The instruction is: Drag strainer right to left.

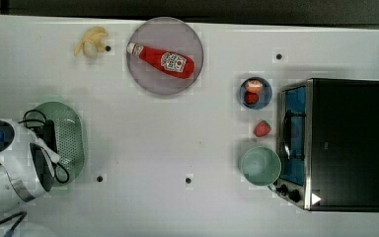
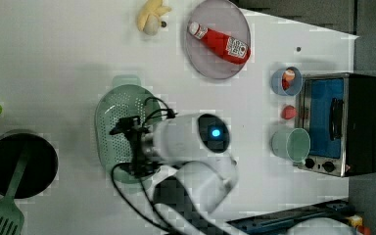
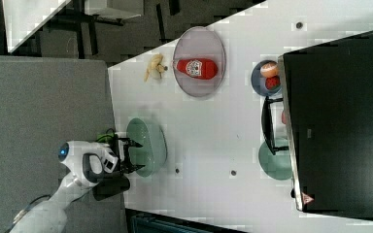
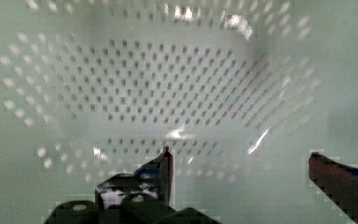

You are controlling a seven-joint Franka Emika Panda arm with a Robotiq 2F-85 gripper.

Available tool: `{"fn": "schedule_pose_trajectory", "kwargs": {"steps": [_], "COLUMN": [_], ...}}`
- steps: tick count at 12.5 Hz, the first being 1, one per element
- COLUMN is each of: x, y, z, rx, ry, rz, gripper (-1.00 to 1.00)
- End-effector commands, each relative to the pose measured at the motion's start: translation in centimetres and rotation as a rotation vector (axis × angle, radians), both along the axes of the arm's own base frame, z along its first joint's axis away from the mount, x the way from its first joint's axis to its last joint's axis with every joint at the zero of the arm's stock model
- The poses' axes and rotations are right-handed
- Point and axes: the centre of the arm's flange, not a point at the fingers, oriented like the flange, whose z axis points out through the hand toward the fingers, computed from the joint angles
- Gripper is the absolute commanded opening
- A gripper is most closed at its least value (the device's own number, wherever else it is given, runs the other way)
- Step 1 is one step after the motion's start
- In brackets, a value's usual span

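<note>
Bright and even overhead, washing out the white desk (image 1: pixel 177 138) toward 9 o'clock in the left view. Soft shadows beneath objects. Blocky throughout. Soft and blurred up close, glare streaks on the strainer (image 4: pixel 177 93).

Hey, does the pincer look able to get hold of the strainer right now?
No, not right now. The pincer hangs open right over the strainer, with only its perforated bottom beneath and no rim between its fingers.

Pale green strainer (image 1: pixel 69 140) dotted with small holes; at three o'clock a plain pale green bowl (image 1: pixel 260 166), a red strawberry (image 1: pixel 262 129), a blue bowl (image 1: pixel 256 93); red ketchup bottle (image 1: pixel 161 60) on a grey plate (image 1: pixel 165 29); yellow banana (image 1: pixel 92 41).
</note>
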Motion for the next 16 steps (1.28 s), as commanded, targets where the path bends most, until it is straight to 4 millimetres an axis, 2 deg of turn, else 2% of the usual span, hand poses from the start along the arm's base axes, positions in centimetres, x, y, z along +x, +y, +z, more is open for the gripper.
{"fn": "schedule_pose_trajectory", "kwargs": {"steps": [1,3,5,7,9,10,13,14,16], "x": [7.9,10.1,11.0,10.5,8.6,7.4,4.7,4.3,3.8], "y": [-9.6,-17.1,-25.4,-33.4,-39.9,-42.2,-46.3,-47.1,-48.0], "z": [14.0,20.7,26.3,30.4,33.1,34.1,36.8,37.6,38.1], "rx": [0.075,0.056,-0.012,-0.087,-0.112,-0.092,-0.081,-0.115,-0.175], "ry": [-0.180,-0.247,-0.308,-0.314,-0.262,-0.236,-0.217,-0.227,-0.220], "rz": [0.100,0.228,0.383,0.493,0.572,0.568,0.534,0.557,0.576], "gripper": [1.00,1.00,1.00,1.00,1.00,1.00,1.00,1.00,1.00]}}
